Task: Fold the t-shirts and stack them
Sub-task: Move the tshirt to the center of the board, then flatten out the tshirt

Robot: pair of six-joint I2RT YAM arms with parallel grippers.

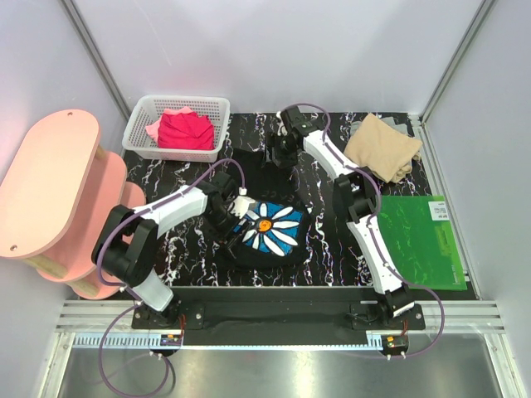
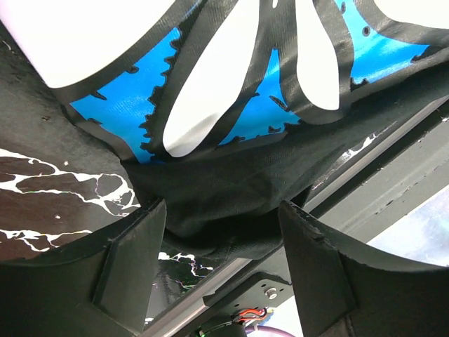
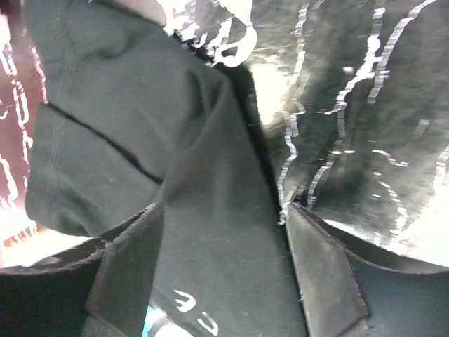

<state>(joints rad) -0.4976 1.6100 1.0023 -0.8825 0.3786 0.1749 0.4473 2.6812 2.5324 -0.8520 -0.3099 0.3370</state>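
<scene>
Tan tee (image 1: pixel 382 148) looks folded, red tee (image 1: pixel 184 131) waits, and we have left end effector (image 2: pixel 221 210) and right end effector (image 3: pixel 224 210) open on black tee (image 1: pixel 270 232).

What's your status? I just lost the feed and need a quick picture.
Left pincer open, straddling a bunched edge of the soft black t-shirt with blue-and-white daisy print. Right pincer open over its plain black part. Nothing blocking.

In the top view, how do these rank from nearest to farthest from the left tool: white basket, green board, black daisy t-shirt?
1. Black daisy t-shirt, centre, right at the left tool.
2. White basket, far left corner.
3. Green board, right side.
</scene>
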